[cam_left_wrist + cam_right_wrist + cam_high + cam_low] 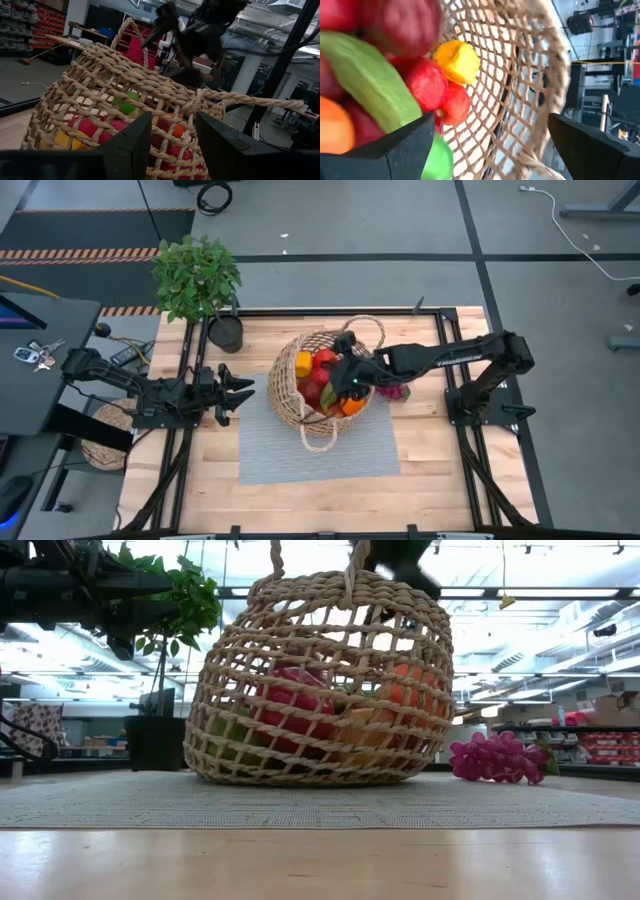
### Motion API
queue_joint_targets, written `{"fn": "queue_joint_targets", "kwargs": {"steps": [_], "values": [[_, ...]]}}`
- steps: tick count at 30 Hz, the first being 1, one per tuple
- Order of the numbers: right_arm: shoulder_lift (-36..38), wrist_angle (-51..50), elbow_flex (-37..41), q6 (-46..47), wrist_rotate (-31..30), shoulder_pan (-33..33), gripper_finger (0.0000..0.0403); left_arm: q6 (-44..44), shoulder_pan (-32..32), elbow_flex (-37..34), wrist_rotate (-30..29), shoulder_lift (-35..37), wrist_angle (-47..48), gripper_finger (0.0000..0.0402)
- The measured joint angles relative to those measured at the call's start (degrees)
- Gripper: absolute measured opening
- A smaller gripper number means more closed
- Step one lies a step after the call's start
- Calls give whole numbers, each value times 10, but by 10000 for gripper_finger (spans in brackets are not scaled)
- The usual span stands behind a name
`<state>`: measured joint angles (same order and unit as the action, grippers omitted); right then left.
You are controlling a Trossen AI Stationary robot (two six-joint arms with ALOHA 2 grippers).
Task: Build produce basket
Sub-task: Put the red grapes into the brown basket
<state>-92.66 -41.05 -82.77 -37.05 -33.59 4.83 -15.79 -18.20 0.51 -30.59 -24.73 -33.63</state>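
The basket (322, 385) sits near the middle of the table, on the far edge of a gray mat (318, 442). It is almost full. I can see a yellow pepper (303, 364), red apples (325, 360), an orange (352, 407) and a green cucumber (367, 75) inside it.

My right gripper (345, 360) hangs over the basket, at about 3 o'clock from its middle. Its fingers are spread wide with nothing between them. I think I have just put a piece in, so this is close to the end of the job.

One thing is not in yet. The purple grapes (393, 391) lie on the table just outside the basket, at its 3 o'clock side. My next move should be to lift out of the basket without bumping its loop handle (368, 330), go over to the grapes and close on them gently, because they look soft and bumpy.

My left gripper (236, 393) waits at 9 o'clock from the basket, close beside it, with its fingers partly open and holding nothing.

The table (430, 490) is light wood. A potted plant (200, 280) stands at 10 o'clock from the basket, at the far corner. Past the table is a big room with shelves of red bins (30, 22) and a gray floor (330, 225).
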Motion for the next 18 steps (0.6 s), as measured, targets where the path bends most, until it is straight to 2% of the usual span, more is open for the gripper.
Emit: {"fn": "queue_joint_targets", "kwargs": {"steps": [6, 9, 13, 18], "values": [[2, -159, -115, 113, -2, 49, 383, 0, 0, 0, 0, 0, 0, 160], [17, -224, -147, 172, 42, 61, 376, 0, 0, 0, 0, 0, 0, 160], [65, -282, -135, 247, 107, 65, 366, 0, 0, 0, 0, 0, 0, 160], [149, -267, -35, 305, 126, 64, 357, 0, 0, 0, 0, 0, 0, 160]]}}
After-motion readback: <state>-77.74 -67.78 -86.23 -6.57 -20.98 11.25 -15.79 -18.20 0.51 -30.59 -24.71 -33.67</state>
